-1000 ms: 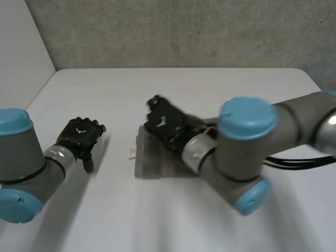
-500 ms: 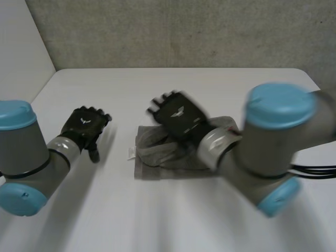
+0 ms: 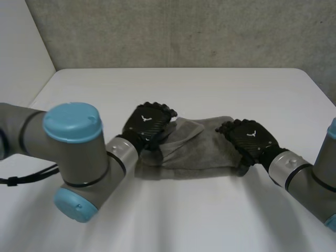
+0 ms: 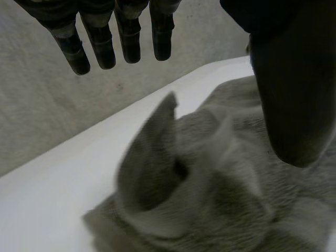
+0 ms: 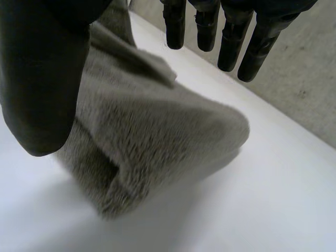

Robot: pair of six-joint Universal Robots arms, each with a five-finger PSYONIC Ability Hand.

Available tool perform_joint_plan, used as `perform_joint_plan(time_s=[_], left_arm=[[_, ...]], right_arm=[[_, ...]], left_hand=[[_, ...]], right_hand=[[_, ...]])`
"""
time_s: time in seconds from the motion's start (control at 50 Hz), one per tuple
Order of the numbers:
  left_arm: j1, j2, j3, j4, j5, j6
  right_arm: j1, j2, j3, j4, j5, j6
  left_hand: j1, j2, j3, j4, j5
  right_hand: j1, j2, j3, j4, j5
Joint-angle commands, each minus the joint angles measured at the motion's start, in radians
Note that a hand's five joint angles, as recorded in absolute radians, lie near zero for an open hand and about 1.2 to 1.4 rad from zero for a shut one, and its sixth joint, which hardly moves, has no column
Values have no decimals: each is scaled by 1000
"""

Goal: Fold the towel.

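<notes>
Towel (image 3: 197,149) of grey colour lies rumpled in the middle of the white table (image 3: 210,89) in the head view, spread from one side to the other. The left hand (image 3: 149,122) is over the towel's left end, where a flap of the cloth stands up just beside it. The right hand (image 3: 251,137) is over the towel's right end, back upward, with its fingers straight and open over the cloth. The left arm (image 3: 73,142) and the right arm (image 3: 299,173) come in from the near corners.

In the left wrist view, the left hand (image 4: 289,79) is spread wide. Its fingers (image 4: 100,44) are straight and apart from the thumb, and they are above the cloth without touching it. The towel (image 4: 210,194) lies under the palm, with one fold rising to a point below the fingertips. The thumb hangs close over the cloth, but I cannot tell if it touches. Nothing is pinched.

In the right wrist view, the right hand (image 5: 42,68) is also spread, the fingers (image 5: 231,37) straight and well apart from the thumb. The towel (image 5: 152,136) lies below between them as a thick rounded fold on the table (image 5: 262,199). The hand has hold of nothing.
</notes>
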State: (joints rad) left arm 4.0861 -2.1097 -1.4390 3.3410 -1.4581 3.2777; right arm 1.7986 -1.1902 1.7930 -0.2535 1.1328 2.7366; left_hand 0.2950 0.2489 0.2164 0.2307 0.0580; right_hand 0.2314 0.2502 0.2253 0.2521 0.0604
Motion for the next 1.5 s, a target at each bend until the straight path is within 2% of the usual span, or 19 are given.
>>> perform_joint_plan(time_s=[0.02,0.1,0.12,0.14,0.18,0.2,0.24,0.3,0.36,0.56,0.76,1.04,1.12,1.14,1.2,1.3,1.34,1.4,1.5], left_arm=[[-46,-93,57,6,-11,-65],[-47,-144,91,8,-59,-62],[-47,-171,112,9,-95,-62],[-47,-171,112,9,-96,-62],[-46,-220,161,23,-177,-62],[-46,-220,161,23,-177,-62],[-30,-242,187,50,-244,-65],[-24,-248,189,72,-265,-64],[28,-265,186,126,-297,-56],[121,-225,109,110,-338,-56],[122,-78,-55,109,-315,-61],[56,-49,-37,112,-203,-52],[51,-64,-35,109,-131,-47],[53,-67,-35,107,-120,-47],[62,-72,-38,106,-114,-44],[82,-75,-41,77,-113,20],[109,-87,-52,71,-108,127],[116,-99,-54,72,-105,200],[116,-130,-49,74,-99,253]], right_arm=[[7,82,-20,-13,13,-29],[10,98,-23,-13,18,-41],[10,100,-21,-13,18,-50],[10,103,-21,-15,16,-60],[10,106,-20,-15,16,-66],[10,106,-20,-15,16,-66],[5,109,-18,-13,18,-75],[4,109,-15,-13,21,-80],[5,109,-14,-13,21,-83],[15,107,-10,-9,25,-86],[12,107,-7,-7,25,-86],[13,100,0,-7,22,-87],[10,95,3,-12,22,-87],[10,93,3,-13,22,-87],[5,93,3,-15,21,-87],[2,92,3,-15,19,-87],[2,92,3,-15,19,-87],[4,92,3,-15,19,-87],[7,92,3,-15,19,-87]], left_hand=[[-79,-32,-42,-56,-16],[-79,-32,-42,-56,-16],[-79,-32,-42,-56,-16],[-79,-32,-42,-56,-16],[-76,-30,-42,-56,-13],[-76,-30,-42,-56,-13],[-76,-30,-42,-56,-13],[-76,-30,-42,-56,-13],[-76,-30,-42,-56,-13],[-76,-30,-42,-56,-13],[-76,-30,-42,-56,-13],[-67,-21,-42,-56,-4],[24,70,-42,-56,86],[103,149,-42,-56,165],[148,194,-42,-56,210],[180,226,-42,-56,242],[180,226,-42,-56,242],[177,223,-42,-56,239],[180,226,-42,-56,242]], right_hand=[[23,4,-51,-78,20],[179,161,-51,-78,176],[307,289,-51,-78,304],[419,400,-51,-78,416],[513,494,-51,-78,510],[514,495,-51,-78,511],[631,612,-51,-78,628],[637,619,-51,-78,634],[637,619,-51,-78,634],[637,619,-51,-78,634],[637,619,-51,-78,634],[638,619,-51,-78,634],[640,622,-51,-78,637],[640,622,-51,-78,637],[640,622,-51,-78,637],[637,619,-51,-78,634],[637,619,-51,-78,634],[637,619,-51,-78,634],[637,619,-51,-78,634]])
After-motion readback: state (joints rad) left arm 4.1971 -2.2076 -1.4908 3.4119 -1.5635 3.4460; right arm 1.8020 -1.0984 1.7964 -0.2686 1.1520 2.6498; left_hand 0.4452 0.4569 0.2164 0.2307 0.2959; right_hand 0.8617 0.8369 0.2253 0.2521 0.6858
